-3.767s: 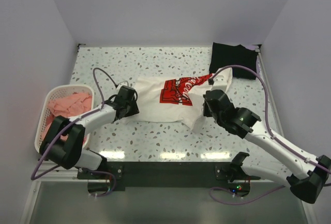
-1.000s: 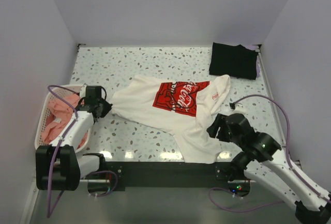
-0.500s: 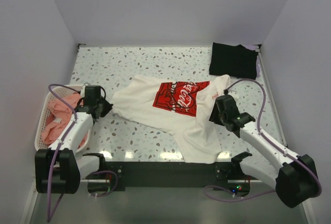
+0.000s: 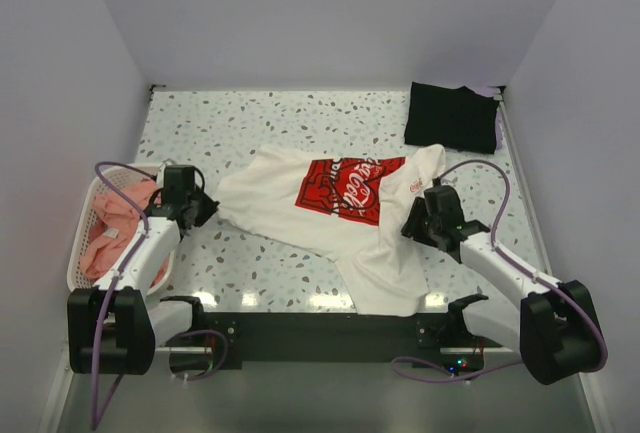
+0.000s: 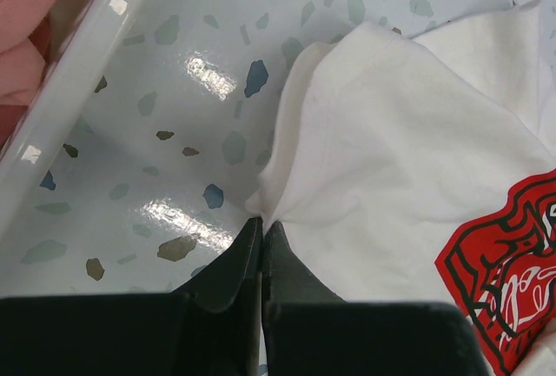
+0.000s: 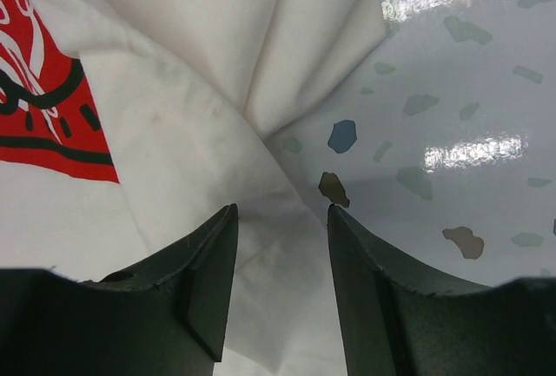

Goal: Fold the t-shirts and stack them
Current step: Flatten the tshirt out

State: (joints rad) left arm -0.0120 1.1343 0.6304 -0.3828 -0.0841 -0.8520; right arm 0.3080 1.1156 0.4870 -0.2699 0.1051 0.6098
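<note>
A white t-shirt [image 4: 330, 218] with a red-and-white chest print lies spread and rumpled mid-table, its lower part reaching the near edge. My left gripper [image 4: 205, 205] is shut on the shirt's left corner, and the left wrist view shows the cloth [image 5: 408, 159] pinched at the gripper [image 5: 261, 220]. My right gripper [image 4: 410, 225] stands open low over the shirt's right edge. In the right wrist view, white folds [image 6: 191, 133] lie under and between its spread fingers [image 6: 280, 209]. A folded black t-shirt [image 4: 452, 116] lies at the back right. Salmon-pink t-shirts [image 4: 115, 228] fill the basket.
A white lattice basket [image 4: 78, 243] stands at the table's left edge, close beside my left arm, and its rim [image 5: 78, 81] shows in the left wrist view. Walls close in the table on three sides. Purple cables loop from both arms.
My right arm has come down low over the shirt's right edge, then shifted slightly. My left gripper has moved toward the basket and shut, holding the cloth.
</note>
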